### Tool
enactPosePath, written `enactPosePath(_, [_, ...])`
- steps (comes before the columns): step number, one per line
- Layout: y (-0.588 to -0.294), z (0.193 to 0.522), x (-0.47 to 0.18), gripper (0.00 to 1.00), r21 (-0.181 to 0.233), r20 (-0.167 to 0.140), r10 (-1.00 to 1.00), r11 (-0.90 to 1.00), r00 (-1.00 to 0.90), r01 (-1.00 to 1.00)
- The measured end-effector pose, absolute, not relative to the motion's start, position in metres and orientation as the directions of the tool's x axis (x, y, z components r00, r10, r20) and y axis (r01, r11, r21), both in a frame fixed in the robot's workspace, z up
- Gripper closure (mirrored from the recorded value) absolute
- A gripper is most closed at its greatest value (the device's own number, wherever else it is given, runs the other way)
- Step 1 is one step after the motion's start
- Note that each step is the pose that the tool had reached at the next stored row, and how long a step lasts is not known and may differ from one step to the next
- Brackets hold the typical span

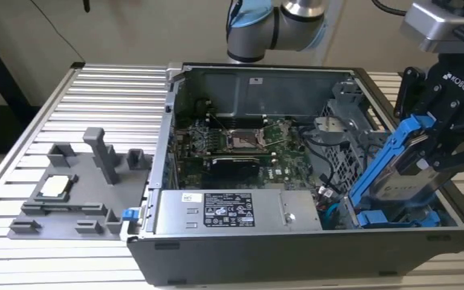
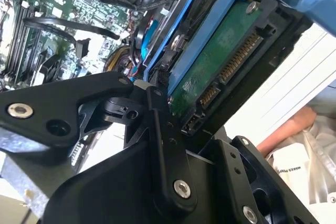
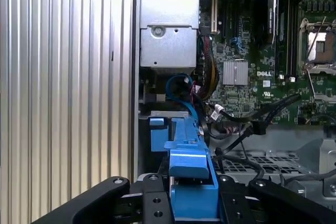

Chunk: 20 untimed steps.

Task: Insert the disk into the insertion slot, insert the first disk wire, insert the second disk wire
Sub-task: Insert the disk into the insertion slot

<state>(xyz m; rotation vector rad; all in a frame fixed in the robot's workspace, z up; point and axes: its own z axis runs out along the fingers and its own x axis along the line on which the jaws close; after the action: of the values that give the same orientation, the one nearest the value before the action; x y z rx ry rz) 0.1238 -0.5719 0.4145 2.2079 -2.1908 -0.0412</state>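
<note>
The gripper (image 1: 440, 158) is clamped on the upper end of the disk (image 1: 397, 175), holding it tilted with its lower end just inside the open computer case (image 1: 215, 254), at the mouth of the blue-tabbed drive slot, seemingly so it can be lined up to slide in there.

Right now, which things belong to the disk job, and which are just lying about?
Job: the disk, tilted, held by the gripper; the blue-tabbed drive slot.
Lying about: power-supply box, motherboard, grey fixture with a chip.
</note>
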Motion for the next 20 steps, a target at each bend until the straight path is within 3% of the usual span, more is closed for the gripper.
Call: enactPosePath(20, [-0.573,0.382,0.129,0.67,0.042,0.003,-1.000,-0.018,0.019,-0.999])
